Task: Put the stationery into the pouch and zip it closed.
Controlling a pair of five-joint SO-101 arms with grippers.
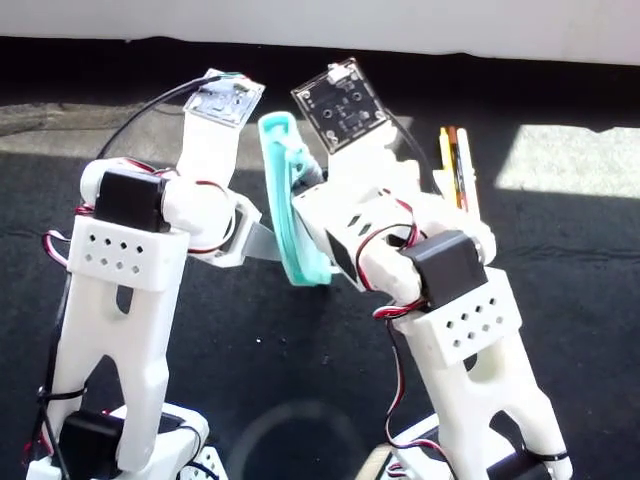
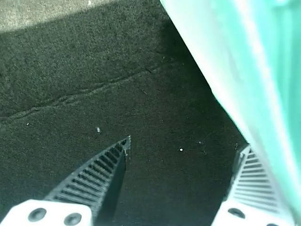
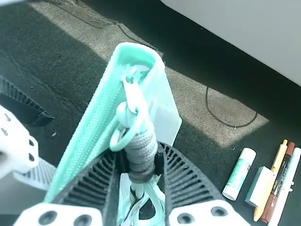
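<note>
We see the right tool [image 3: 138,157] clamped on the zip cord [image 3: 141,150] of the teal pouch [image 3: 89,132], held upright. The left tool [image 2: 186,143] gapes beside it. The stationery [image 3: 273,179] lies apart on the dark mat.

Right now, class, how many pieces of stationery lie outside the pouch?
5, side by side on the dark mat: a glue stick, a white block, a yellow pen, a brown pen, a white pen. Others may be hidden inside the pouch.
</note>
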